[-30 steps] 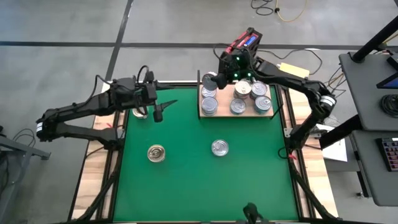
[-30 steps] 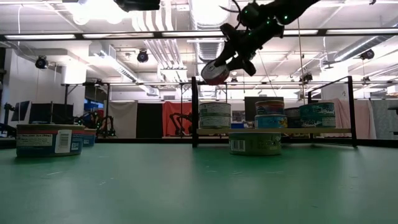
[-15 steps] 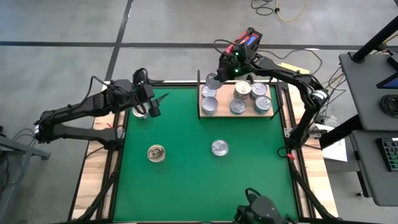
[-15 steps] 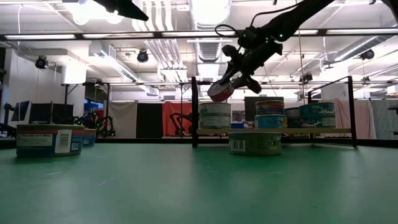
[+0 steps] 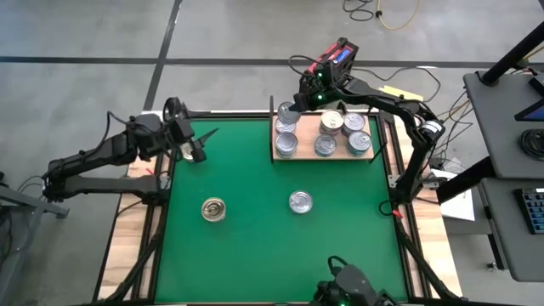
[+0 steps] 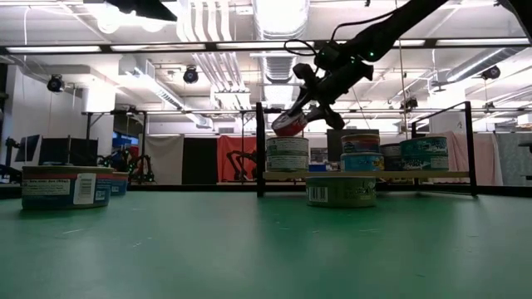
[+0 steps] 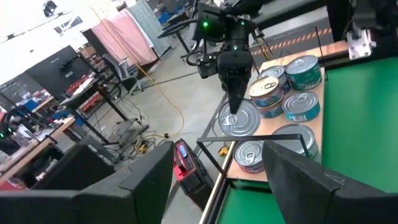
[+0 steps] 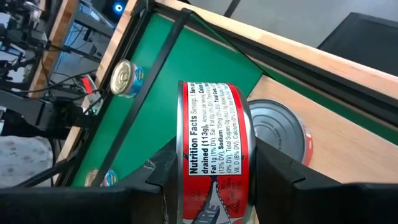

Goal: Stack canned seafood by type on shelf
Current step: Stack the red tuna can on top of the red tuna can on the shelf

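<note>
My right gripper (image 5: 291, 108) is shut on a red-labelled can (image 8: 214, 165), tilted just above a silver-lidded can (image 8: 277, 134) at the far left corner of the pale wooden shelf (image 5: 324, 157). Several more cans (image 5: 343, 132) stand on the shelf. Three loose cans sit on the green mat: a gold-lidded one (image 5: 213, 209), a silver one (image 5: 300, 201) and one (image 5: 188, 154) at the left edge. My left gripper (image 5: 204, 144) hovers open beside that last can, with nothing between its fingers (image 7: 143, 186). My right gripper pinches the red-labelled can between its two fingers (image 8: 163, 177), one on each flat face, so the label wall (image 8: 211, 124) faces the wrist camera. The fingers slant down from the table's far right. The can (image 6: 288, 124) hangs tilted, clear of the can below it.
The mat (image 5: 255, 246) is bare between and in front of the two loose middle cans. A black frame post (image 6: 260, 149) stands at the shelf's left end. In the low view, one can (image 6: 342, 189) sits before the shelf and another (image 6: 65, 186) at the left.
My right gripper has come down with the red-labelled can toward the shelf's far left can and has rolled, tipping the can. My left gripper has drawn back toward the table's left edge, staying open.
</note>
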Controlling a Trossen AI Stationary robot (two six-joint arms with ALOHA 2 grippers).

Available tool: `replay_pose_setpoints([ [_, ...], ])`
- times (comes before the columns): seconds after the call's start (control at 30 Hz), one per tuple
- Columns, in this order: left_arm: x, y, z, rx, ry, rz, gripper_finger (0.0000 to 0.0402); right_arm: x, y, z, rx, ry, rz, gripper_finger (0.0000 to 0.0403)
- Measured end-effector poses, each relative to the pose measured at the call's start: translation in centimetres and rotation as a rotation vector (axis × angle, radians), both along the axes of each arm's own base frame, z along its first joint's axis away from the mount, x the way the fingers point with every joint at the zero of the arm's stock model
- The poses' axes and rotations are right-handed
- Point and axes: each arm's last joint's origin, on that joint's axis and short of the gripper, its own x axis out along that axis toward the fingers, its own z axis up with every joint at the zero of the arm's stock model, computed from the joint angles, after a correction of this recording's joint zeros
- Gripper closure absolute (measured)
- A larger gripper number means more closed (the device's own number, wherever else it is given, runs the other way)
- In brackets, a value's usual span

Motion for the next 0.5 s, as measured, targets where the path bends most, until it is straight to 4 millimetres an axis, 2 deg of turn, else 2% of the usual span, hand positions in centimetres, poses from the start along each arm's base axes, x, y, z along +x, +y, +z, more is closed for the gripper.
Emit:
replay_pose_setpoints([
  [0.2, -0.7, -0.2, -2.1, -0.01, -0.063, 0.004, 0.0172, 0.4, 0.4, -0.4, -0.001, 0.02, -0.002, 0.0267],
  [0.5, -0.9, -0.3, -4.2, -0.031, -0.099, 0.007, 0.0172, 1.3, 0.7, -1.2, 0.025, 0.047, -0.034, 0.0267],
])
